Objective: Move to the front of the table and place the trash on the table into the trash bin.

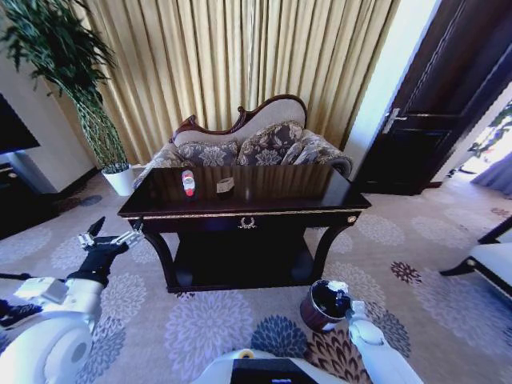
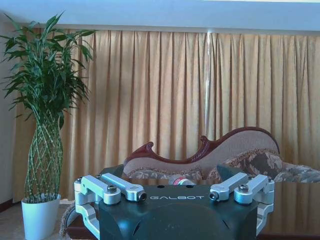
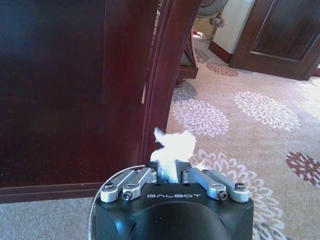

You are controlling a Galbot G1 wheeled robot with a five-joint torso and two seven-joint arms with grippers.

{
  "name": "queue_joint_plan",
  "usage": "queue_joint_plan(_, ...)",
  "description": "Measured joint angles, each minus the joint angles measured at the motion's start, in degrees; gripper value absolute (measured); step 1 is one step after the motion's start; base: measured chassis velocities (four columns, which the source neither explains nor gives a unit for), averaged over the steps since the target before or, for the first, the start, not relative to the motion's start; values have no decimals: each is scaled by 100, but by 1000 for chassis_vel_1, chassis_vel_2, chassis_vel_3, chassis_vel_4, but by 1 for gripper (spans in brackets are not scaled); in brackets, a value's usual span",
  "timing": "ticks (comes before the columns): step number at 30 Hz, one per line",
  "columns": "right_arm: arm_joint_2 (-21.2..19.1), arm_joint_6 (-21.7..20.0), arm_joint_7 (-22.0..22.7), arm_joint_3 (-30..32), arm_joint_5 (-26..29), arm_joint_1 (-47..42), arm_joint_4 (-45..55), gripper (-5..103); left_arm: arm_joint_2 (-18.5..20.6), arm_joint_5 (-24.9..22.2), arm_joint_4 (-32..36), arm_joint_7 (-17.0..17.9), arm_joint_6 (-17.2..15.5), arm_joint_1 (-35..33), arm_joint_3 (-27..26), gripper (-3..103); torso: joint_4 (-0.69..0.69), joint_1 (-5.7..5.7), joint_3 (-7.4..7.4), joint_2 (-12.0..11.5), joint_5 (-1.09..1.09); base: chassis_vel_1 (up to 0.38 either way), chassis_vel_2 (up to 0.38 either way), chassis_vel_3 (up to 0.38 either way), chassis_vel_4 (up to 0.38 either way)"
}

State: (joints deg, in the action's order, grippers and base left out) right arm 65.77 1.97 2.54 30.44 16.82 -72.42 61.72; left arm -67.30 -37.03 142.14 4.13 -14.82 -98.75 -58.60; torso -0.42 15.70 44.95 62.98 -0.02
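Paper wad over the bin

The right gripper (image 3: 169, 176) clenched the paper wad (image 3: 172, 147) above the bin (image 1: 322, 305); it looked light and soft. The bottle (image 1: 188, 183) and box (image 1: 226, 185) lay near the tabletop's (image 1: 304, 190) left back edge. The left gripper (image 2: 176, 196) waited released.

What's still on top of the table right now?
On the table: the bottle and the tan box. The paper wad is in the right gripper, over the trash bin.
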Motion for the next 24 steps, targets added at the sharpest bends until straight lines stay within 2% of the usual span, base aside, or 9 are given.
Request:
queue_joint_plan(2,0,0,0,5,-1,0,5,22,-3,1,12,-2,0,-8,0,100,0,0,0,0,0,0,0,0,0)
queue_joint_plan(3,0,5,2,14,-1,-2,14,33,-6,2,23,-6,3,-16,0,100,0,0,0,0,0,0,0,0,0)
queue_joint_plan(5,0,21,4,19,-1,-6,15,33,-9,2,27,-8,9,-22,-2,100,0,0,0,0,0,0,0,0,0)
queue_joint_plan(7,-1,62,9,27,4,-22,14,44,-14,8,30,-11,45,-36,-9,100,0,0,0,0,1,0,0,0,0)
queue_joint_plan(11,-6,71,16,51,18,-32,22,55,-18,11,33,-14,84,-52,-17,100,0,0,0,0,0,0,0,0,0)
queue_joint_plan(18,-24,83,21,77,92,-62,69,88,-14,11,68,-19,100,-71,-40,100,0,0,0,0,1,0,0,0,0)
queue_joint_plan(20,-24,84,21,82,106,-64,70,88,-14,11,68,-19,100,-73,-43,100,0,0,0,0,1,0,0,0,0)
queue_joint_plan(22,-33,85,22,88,151,-67,71,97,-23,10,67,-20,103,-79,-48,100,0,0,0,0,0,0,0,0,0)
queue_joint_plan(24,-39,85,22,89,168,-69,71,99,-30,10,65,-22,106,-80,-49,100,0,0,0,0,1,0,0,0,0)
